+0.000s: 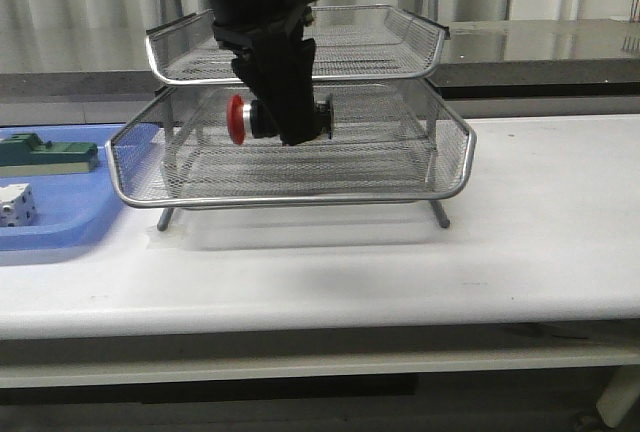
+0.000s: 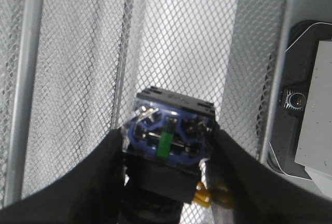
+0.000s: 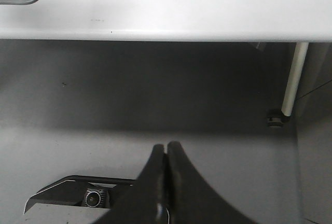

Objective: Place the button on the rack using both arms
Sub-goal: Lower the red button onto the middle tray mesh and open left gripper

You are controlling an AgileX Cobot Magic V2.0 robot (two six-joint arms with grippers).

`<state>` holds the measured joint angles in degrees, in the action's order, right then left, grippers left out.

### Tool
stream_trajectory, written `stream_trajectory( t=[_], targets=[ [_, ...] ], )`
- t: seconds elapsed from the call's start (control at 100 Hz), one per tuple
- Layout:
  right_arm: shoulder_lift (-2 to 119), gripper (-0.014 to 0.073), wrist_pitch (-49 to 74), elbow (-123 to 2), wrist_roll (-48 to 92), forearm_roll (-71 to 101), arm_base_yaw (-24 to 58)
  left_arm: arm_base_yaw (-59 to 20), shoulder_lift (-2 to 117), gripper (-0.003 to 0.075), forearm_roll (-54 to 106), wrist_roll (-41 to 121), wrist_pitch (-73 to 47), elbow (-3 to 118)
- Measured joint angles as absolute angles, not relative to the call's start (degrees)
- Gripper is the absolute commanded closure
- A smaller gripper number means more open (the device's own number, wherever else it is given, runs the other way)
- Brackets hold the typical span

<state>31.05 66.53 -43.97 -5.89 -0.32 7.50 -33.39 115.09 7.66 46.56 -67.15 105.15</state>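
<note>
My left gripper [image 1: 290, 122] is clamped on the button [image 1: 243, 118], holding it sideways over the lower tier of the rack [image 1: 440, 152], red head toward my left. From my left wrist I see the button's blue rear block [image 2: 167, 138] pinched between my two fingers [image 2: 98, 182], mesh all around behind it. My right gripper [image 3: 166, 154] hangs off the table [image 3: 181, 16] over the floor, its fingertips pressed together with nothing between them. A blue tray [image 1: 50, 237] sits left of the rack.
</note>
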Motion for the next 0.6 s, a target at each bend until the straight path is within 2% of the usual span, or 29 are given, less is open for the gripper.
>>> stream_trajectory(
  t=[0.16,0.23,0.3,0.42,0.47,0.52,0.6],
  targets=[
    [31.0,0.0663,66.5,-44.0,-5.9,-0.3,7.5,-33.4,116.0,0.0654,7.6,46.6,-66.7,105.1],
    [31.0,0.0663,66.5,-44.0,-5.9,-0.3,7.5,-33.4,116.0,0.0626,7.6,46.6,-66.8,105.1],
    [31.0,0.0663,66.5,-44.0,-5.9,-0.3,7.5,-33.4,116.0,0.055,7.5,46.6,-66.7,105.1],
    [31.0,0.0663,66.5,-44.0,-5.9,-0.3,7.5,-33.4,116.0,0.0345,7.5,46.6,-66.7,105.1],
    [31.0,0.0663,66.5,-44.0,-5.9,-0.3,7.5,-33.4,116.0,0.0283,7.5,46.6,-66.7,105.1],
    [31.0,0.0663,66.5,-44.0,-5.9,-0.3,7.5,-33.4,116.0,0.0251,7.4,46.6,-66.7,105.1],
    [31.0,0.0663,66.5,-44.0,-5.9,-0.3,7.5,-33.4,116.0,0.0248,7.4,46.6,-67.1,105.1]
  ],
)
